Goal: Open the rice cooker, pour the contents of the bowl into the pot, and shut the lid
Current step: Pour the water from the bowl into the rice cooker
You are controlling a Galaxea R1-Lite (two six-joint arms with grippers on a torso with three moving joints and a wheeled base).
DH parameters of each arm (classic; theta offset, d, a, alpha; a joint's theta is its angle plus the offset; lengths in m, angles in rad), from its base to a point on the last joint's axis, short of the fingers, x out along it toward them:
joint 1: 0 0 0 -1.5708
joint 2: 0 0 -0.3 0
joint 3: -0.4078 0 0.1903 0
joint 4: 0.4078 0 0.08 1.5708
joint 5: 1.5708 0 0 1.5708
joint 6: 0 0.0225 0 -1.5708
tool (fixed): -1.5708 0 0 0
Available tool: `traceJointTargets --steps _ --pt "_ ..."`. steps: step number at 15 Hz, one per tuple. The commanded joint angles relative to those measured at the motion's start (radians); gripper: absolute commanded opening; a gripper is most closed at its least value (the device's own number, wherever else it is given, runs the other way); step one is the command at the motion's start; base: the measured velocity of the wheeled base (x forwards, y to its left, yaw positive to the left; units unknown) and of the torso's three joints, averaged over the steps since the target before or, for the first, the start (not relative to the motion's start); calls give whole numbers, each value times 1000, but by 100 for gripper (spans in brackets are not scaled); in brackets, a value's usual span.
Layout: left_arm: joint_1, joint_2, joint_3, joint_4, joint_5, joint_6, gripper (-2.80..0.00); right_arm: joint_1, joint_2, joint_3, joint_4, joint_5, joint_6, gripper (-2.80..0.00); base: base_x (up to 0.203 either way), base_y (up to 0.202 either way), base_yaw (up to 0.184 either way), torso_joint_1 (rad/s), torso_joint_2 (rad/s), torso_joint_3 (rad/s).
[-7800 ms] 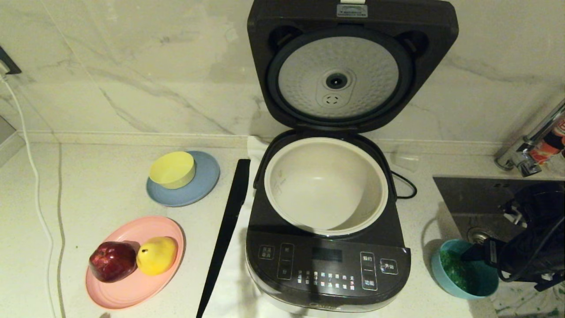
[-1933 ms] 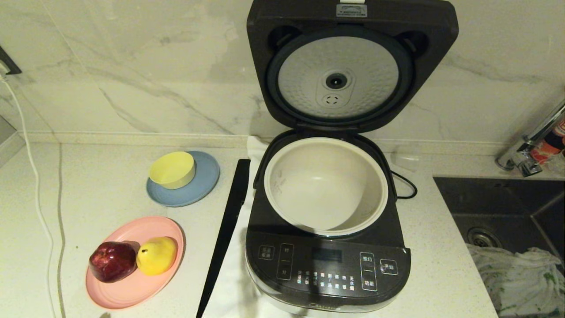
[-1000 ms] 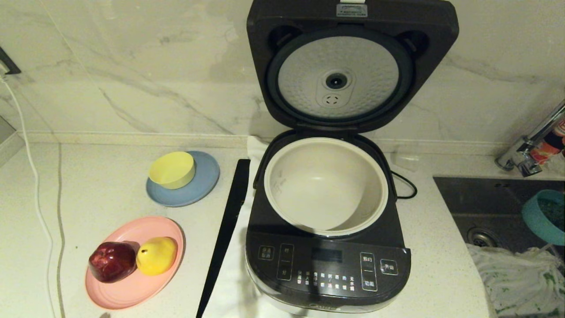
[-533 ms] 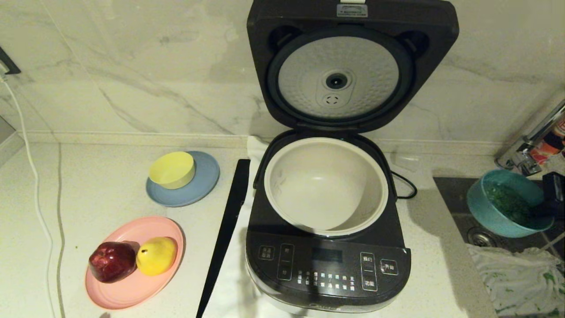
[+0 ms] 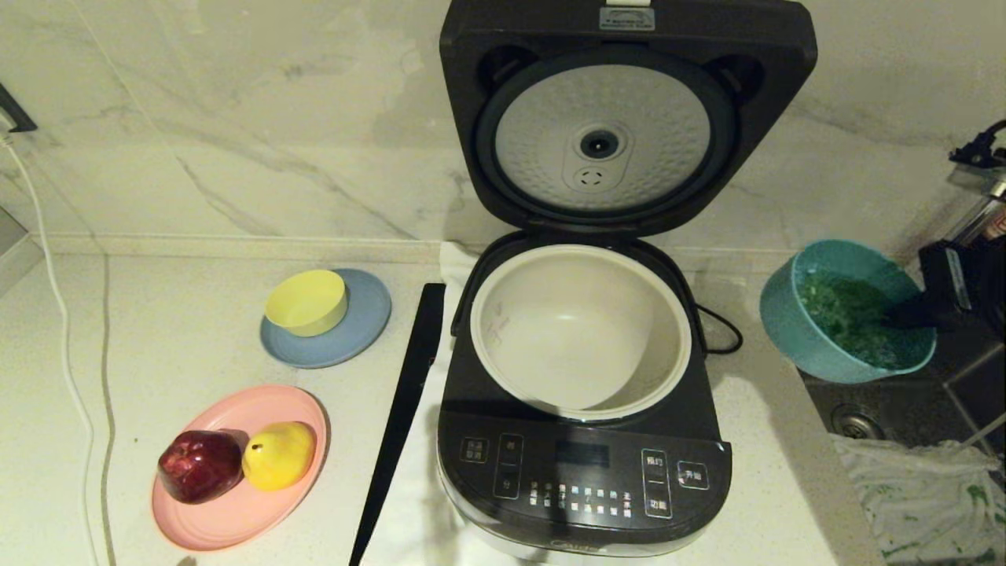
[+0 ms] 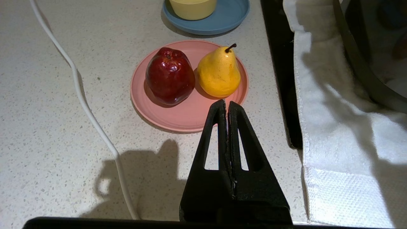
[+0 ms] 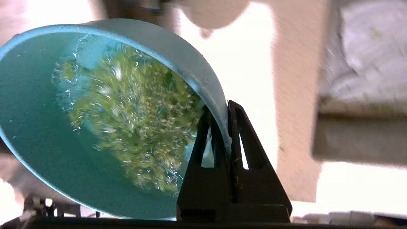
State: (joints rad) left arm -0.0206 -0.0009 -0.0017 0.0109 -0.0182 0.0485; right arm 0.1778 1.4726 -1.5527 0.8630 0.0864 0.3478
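The right hand (image 7: 222, 109) is pinched tight, raised at the right; the left hand (image 6: 227, 106) hangs closed, low.

Bowl (image 5: 845, 322) now up off the worktop (image 5: 196, 346), held in the air beside the rice cooker (image 5: 585, 409), near the worktop's back right corner, over the sink's near-left edge. Earliest picture: it sits low on the worktop's front right part. Then gone from the head view; a second ago it re-enters at the far right over the sink (image 5: 904, 401); half a second ago further in and higher. Right end effector (image 7: 222, 109) pinches its rim, one finger inside, one outside. Bowl tilts away from the cooker. Contents (image 5: 853, 314) heaped against the lower side. White cloth (image 5: 919, 487) in the sink, covered at first, now exposed.
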Motion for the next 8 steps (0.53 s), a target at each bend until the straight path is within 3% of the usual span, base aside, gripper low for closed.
traceJointTargets --steps 1,8 --pt "0 -1 0 0 0 0 -280 113 37 -61 0 -24 23 -280 0 0 0 0 0 0" --pt "-1 -1 0 0 0 1 -280 380 189 -218 -2 -194 106 -280 0 0 0 0 0 0"
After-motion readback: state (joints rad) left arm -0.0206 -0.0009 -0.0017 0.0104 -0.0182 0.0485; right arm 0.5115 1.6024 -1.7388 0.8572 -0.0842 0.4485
